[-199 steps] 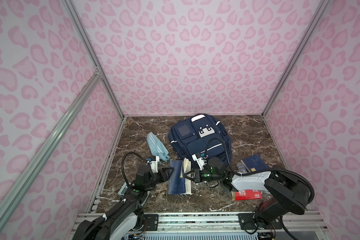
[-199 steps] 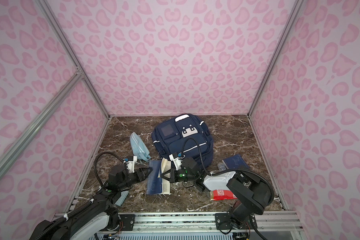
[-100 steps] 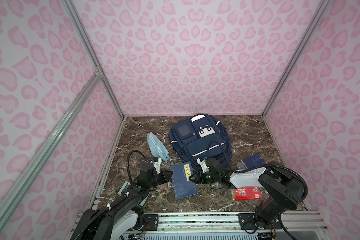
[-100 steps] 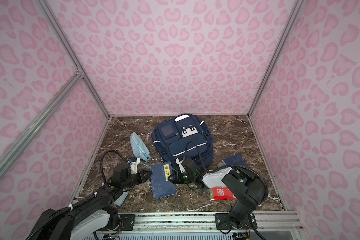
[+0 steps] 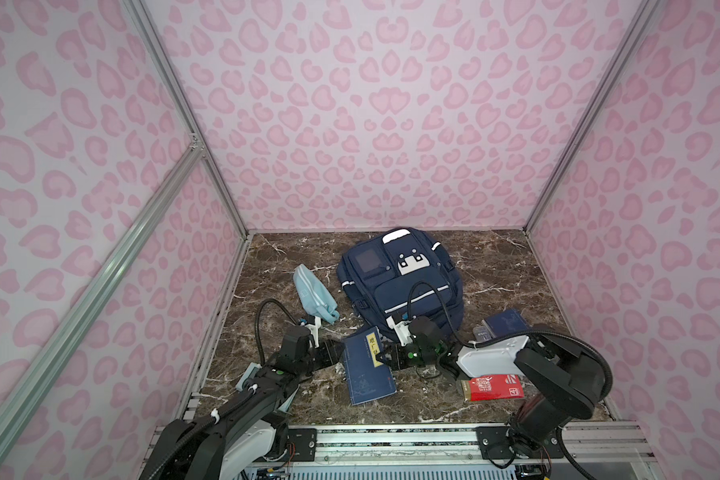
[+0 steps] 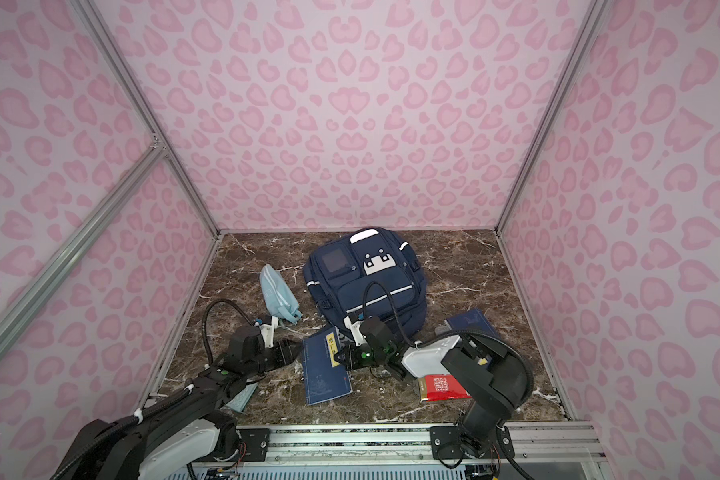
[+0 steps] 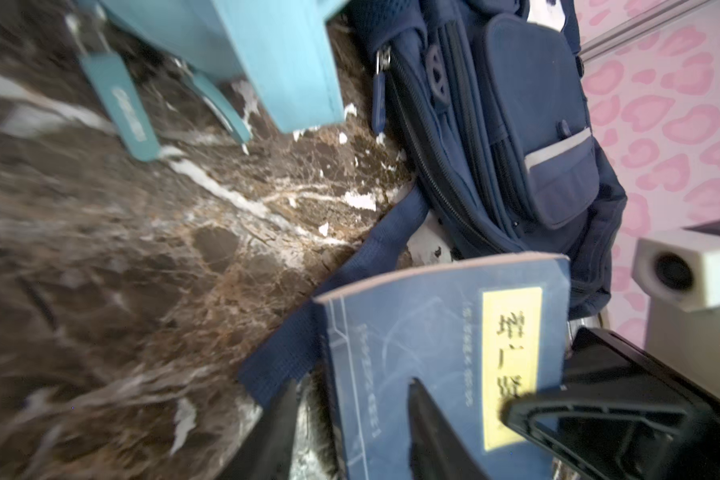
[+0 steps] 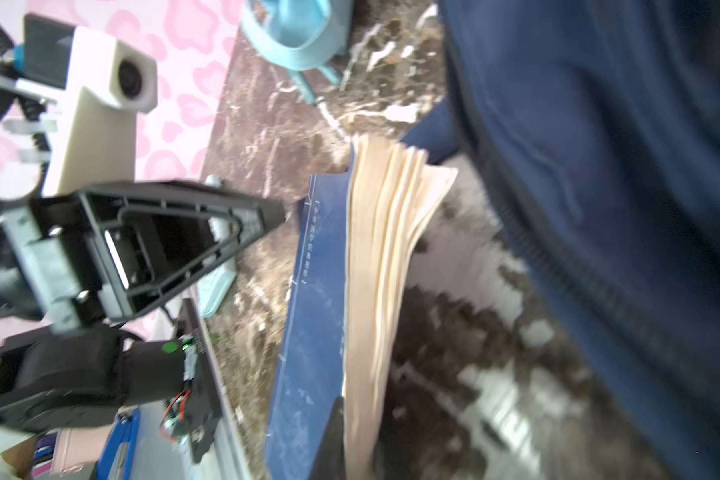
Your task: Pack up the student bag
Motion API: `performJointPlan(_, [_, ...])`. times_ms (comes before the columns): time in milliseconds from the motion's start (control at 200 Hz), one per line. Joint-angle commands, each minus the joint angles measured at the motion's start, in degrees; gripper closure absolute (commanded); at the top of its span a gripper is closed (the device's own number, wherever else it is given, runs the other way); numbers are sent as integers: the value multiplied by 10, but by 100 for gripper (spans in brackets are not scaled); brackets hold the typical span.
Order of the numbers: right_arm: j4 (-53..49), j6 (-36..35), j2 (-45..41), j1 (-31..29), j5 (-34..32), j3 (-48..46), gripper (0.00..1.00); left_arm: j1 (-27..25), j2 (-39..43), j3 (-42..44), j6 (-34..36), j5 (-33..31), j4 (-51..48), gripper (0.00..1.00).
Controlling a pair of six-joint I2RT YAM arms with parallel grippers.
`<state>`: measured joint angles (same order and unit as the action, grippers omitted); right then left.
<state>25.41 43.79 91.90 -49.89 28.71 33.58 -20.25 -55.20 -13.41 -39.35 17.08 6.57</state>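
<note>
My left gripper [image 5: 336, 358] stands released, straddling the 9 o'clock edge of the blue book [image 5: 366, 376]. My right gripper [image 5: 385, 357] is clenched on its 3 o'clock edge. At 12 o'clock beyond, the student bag [image 5: 404, 282] lies flat on the bench [image 5: 499, 270].

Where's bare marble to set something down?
Free: the back-left corner behind the pouch, and the back-right between the student bag and the right wall. Crowded: front centre around the blue book; front right, red book and navy book.

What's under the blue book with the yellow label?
A navy backpack strap runs under the book's corner, over marble tabletop. Anything beneath its middle is covered.
</note>
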Motion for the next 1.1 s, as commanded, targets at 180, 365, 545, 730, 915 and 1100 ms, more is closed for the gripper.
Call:
performJointPlan(180, [-302, -83, -233, 35, -98, 42, 100, -41, 82, -166, 89, -72, -186, 9])
performJointPlan(365, [-436, -115, -357, 149, -174, 67, 100, -153, -44, -293, 163, -151, -206, 7])
performJointPlan(545, [-533, -142, -406, 362, -155, 96, 100, -239, -281, -472, 271, -233, -251, 7])
performJointPlan(730, [-527, -161, -401, 543, -9, 84, 100, -287, -486, -630, 382, -235, -288, 15])
performJointPlan(915, [-532, -179, -406, 574, 4, 71, 100, -304, -574, -687, 421, -240, -297, 11])
performJointPlan(1100, [-509, -166, -403, 575, 19, 58, 100, -314, -627, -713, 415, -258, -296, 7])
